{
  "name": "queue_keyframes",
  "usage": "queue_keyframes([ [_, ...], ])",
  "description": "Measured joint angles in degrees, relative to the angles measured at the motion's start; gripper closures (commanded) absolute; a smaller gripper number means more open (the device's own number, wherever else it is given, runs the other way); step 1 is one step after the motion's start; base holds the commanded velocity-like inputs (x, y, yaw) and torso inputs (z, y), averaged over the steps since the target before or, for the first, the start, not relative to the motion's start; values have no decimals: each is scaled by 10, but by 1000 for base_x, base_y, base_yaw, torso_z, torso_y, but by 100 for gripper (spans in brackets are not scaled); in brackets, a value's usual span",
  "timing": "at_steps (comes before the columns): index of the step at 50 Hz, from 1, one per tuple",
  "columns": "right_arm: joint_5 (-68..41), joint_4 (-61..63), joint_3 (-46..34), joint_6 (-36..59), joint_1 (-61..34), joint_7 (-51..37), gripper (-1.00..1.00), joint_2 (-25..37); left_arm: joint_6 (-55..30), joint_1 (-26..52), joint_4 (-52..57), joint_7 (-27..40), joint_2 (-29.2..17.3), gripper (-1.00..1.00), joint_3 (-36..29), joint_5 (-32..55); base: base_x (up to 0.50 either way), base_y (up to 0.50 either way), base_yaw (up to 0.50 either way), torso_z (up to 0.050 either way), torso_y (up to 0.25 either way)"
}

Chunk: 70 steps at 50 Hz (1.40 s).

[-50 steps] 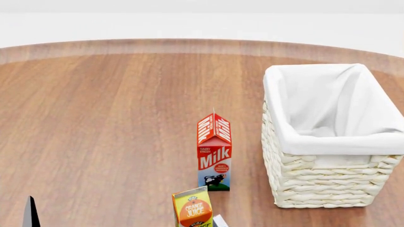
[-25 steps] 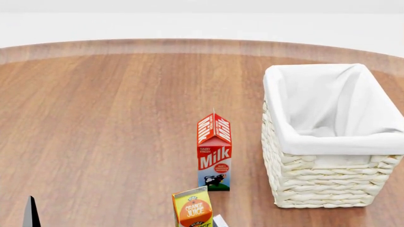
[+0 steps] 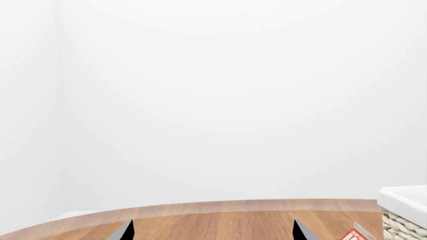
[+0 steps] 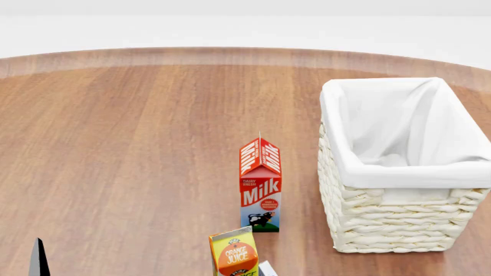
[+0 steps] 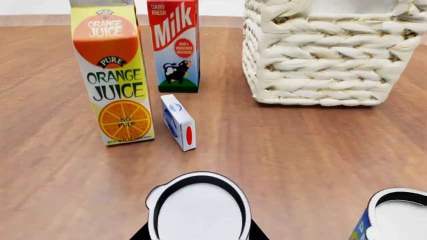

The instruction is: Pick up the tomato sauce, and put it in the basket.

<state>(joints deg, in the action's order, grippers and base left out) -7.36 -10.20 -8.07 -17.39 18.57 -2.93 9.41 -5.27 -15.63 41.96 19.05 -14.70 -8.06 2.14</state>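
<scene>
Two cartons: "Milk" [image 5: 175, 45]; "Pure Orange Juice" [image 5: 113, 75].

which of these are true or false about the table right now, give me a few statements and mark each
1. The milk carton stands upright beside the basket. True.
2. The basket holds a can. False: only its white lining shows inside.
3. The orange juice carton lies on its side. False: it stands upright.
4. A small white and blue box sits by the juice carton. True.
5. The left claw grips the milk. False: nothing shows between its fingertips.
</scene>
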Motion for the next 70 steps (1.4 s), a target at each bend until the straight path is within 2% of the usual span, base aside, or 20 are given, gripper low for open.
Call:
queue_keyframes([
  [22,-66,382,73,124,20,-58,100,79,-2,2,1,5,-5,-100,-2,10,0,0,0,0,0],
  [30,-102,487,112,193,-31,-91,100,109,-1,3,0,7,-7,-100,-1,15,0,0,0,0,0],
  [39,-151,542,144,286,-135,-132,100,143,-1,4,-2,9,-8,-100,-2,18,0,0,0,0,0],
  [46,-189,541,152,358,-247,-158,100,166,-2,6,-3,11,-9,-100,-3,20,0,0,0,0,0],
  [52,-196,491,132,396,-345,-164,100,173,-3,7,-4,13,-11,-100,-5,21,0,0,0,0,0],
  [62,-172,349,75,424,-502,-153,100,167,-3,9,-5,15,-13,-100,-7,22,0,0,0,0,1],
  [70,-141,191,30,414,-623,-135,100,145,-3,8,-3,17,-15,-100,-8,23,0,0,0,0,0],
])
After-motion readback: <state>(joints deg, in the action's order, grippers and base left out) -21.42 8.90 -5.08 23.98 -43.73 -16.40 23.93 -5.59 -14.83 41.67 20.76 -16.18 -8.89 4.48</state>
